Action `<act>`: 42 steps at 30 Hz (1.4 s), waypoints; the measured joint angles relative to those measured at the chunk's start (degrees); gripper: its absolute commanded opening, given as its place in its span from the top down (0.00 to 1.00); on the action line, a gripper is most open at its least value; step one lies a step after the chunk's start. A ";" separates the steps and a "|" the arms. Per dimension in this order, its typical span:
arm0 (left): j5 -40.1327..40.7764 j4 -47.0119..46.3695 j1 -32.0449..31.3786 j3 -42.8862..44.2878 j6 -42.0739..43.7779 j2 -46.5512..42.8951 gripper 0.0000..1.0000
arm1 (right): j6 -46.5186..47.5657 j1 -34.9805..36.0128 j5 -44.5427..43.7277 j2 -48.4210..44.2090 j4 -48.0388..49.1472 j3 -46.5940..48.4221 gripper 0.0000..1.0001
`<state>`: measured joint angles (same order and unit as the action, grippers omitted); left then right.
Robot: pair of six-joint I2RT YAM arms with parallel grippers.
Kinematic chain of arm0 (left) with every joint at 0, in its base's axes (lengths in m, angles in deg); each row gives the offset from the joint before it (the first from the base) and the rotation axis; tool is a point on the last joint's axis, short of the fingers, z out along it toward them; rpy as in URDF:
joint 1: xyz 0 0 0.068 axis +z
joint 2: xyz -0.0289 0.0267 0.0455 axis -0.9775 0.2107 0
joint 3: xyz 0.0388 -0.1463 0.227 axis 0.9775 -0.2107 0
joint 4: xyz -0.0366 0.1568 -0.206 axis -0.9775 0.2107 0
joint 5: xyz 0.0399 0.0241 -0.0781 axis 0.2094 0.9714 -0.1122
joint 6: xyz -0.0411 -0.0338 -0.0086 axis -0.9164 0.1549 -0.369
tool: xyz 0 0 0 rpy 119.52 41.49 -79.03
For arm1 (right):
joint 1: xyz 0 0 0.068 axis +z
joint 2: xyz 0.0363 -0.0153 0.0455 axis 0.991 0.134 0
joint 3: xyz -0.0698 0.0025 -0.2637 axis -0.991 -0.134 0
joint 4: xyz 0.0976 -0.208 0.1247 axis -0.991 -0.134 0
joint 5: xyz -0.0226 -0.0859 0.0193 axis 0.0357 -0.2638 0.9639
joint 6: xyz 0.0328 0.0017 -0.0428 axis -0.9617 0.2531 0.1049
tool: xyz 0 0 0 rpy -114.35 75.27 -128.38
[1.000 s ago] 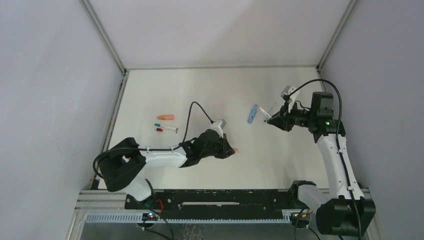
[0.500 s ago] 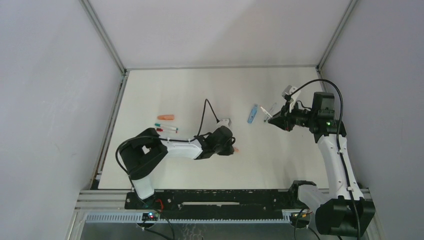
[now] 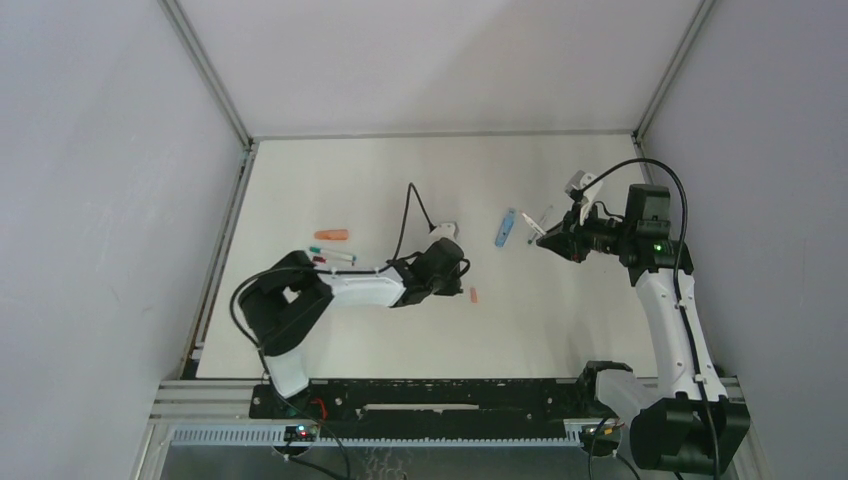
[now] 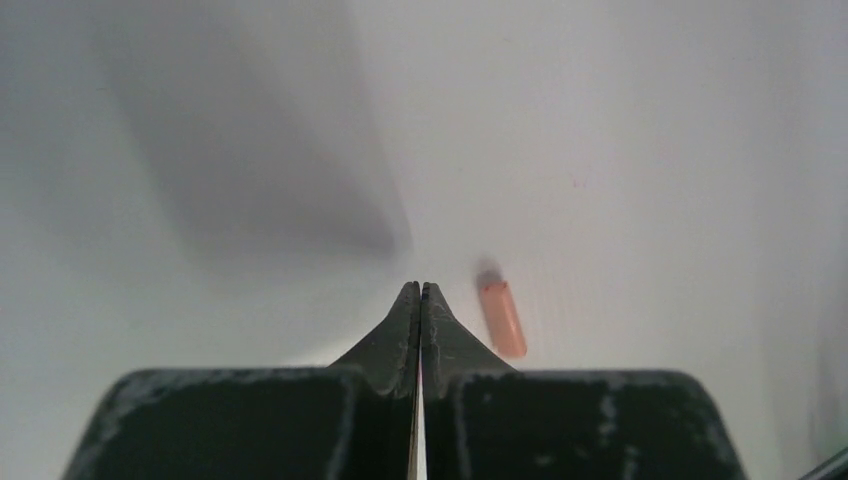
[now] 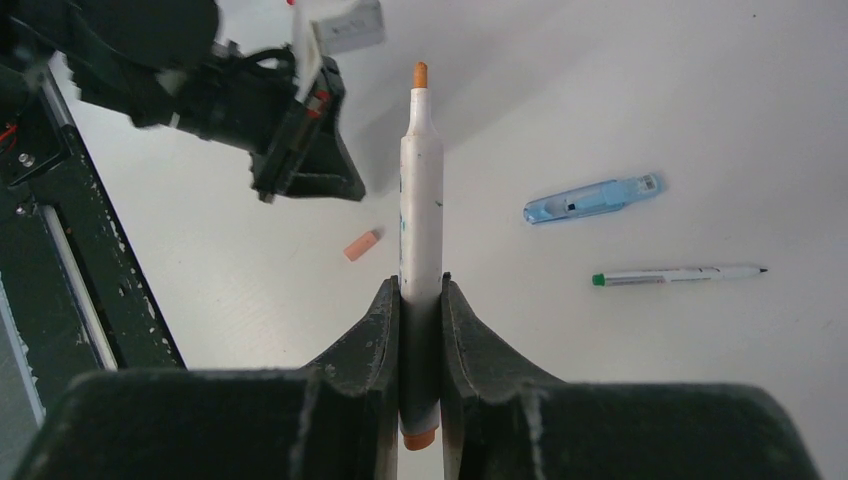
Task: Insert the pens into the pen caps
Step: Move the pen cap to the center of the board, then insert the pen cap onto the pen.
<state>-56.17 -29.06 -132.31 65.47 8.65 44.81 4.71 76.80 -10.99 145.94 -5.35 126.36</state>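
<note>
The right gripper [image 5: 421,285] is clamping a white-barrelled, orange-tipped marker pen [image 5: 421,180] between its jaws, while the left gripper [image 4: 420,290] is sitting clenched on nothing, a short salmon-orange plastic pen cap [image 4: 502,318] lying on the white table [image 4: 650,150] just beside it

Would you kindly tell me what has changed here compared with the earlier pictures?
The left gripper, shut and empty, has drawn back from the small salmon cap that was at its fingertips; the cap now lies free on the table. The left arm swung its elbow right. Unchanged: the right gripper clamping the white pen, the blue cap, the two pens and orange cap at left.
</note>
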 measured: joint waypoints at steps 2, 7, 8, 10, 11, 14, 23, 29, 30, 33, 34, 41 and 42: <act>1.42 -0.28 0.02 -2.27 1.97 -3.74 0.99 | 0.00 -0.04 0.00 -0.13 0.00 0.00 1.00; 3.06 -3.91 -0.02 -10.62 8.17 -20.20 0.96 | 0.00 -0.04 0.02 -0.57 -0.02 0.00 1.00; 3.30 -5.77 -0.02 -12.20 9.79 -24.46 0.95 | 0.00 -0.07 0.04 -0.63 -0.02 0.00 1.00; 3.45 -8.83 -0.02 -14.03 12.48 -30.62 0.88 | 0.02 -0.15 0.15 -0.68 -0.11 0.00 1.00; 3.50 -10.58 -0.02 -14.95 13.70 -33.48 0.81 | 0.02 -0.24 0.33 -0.68 -0.22 0.00 1.00; 4.02 -14.80 -0.02 -17.33 16.68 -39.82 0.39 | 0.02 -0.66 1.07 -0.72 -0.37 -0.04 1.00; -2.75 -27.69 3.89 -25.53 11.91 -40.54 0.13 | -5.29 -1.70 3.34 -1.07 3.28 -3.02 1.00; -8.57 -29.97 4.35 -25.05 4.35 -30.58 0.23 | -8.57 -2.27 3.63 0.79 4.74 -3.15 1.00; -9.05 -28.92 4.11 -24.44 3.23 -28.68 0.23 | -8.81 -2.32 3.54 1.22 4.74 -3.15 1.00; -7.65 -22.29 2.40 -20.17 1.42 -23.04 0.24 | -9.75 -2.29 2.73 2.43 4.76 -3.15 1.00; -6.82 -20.37 1.60 -18.51 1.16 -21.55 0.24 | -9.92 -2.27 2.12 2.54 4.76 -3.17 1.00; 2.84 0.85 -4.94 1.64 -1.95 -8.59 0.40 | -10.54 -2.23 -0.09 2.38 4.87 -3.19 1.00; 3.85 3.82 -5.33 4.57 -2.47 -6.38 0.42 | -10.62 -2.23 -0.26 2.36 4.92 -3.19 1.00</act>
<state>-52.32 -25.24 -137.65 70.04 6.18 38.43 -5.92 74.57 -11.25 148.30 -0.43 123.16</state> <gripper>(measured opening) 0.622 0.203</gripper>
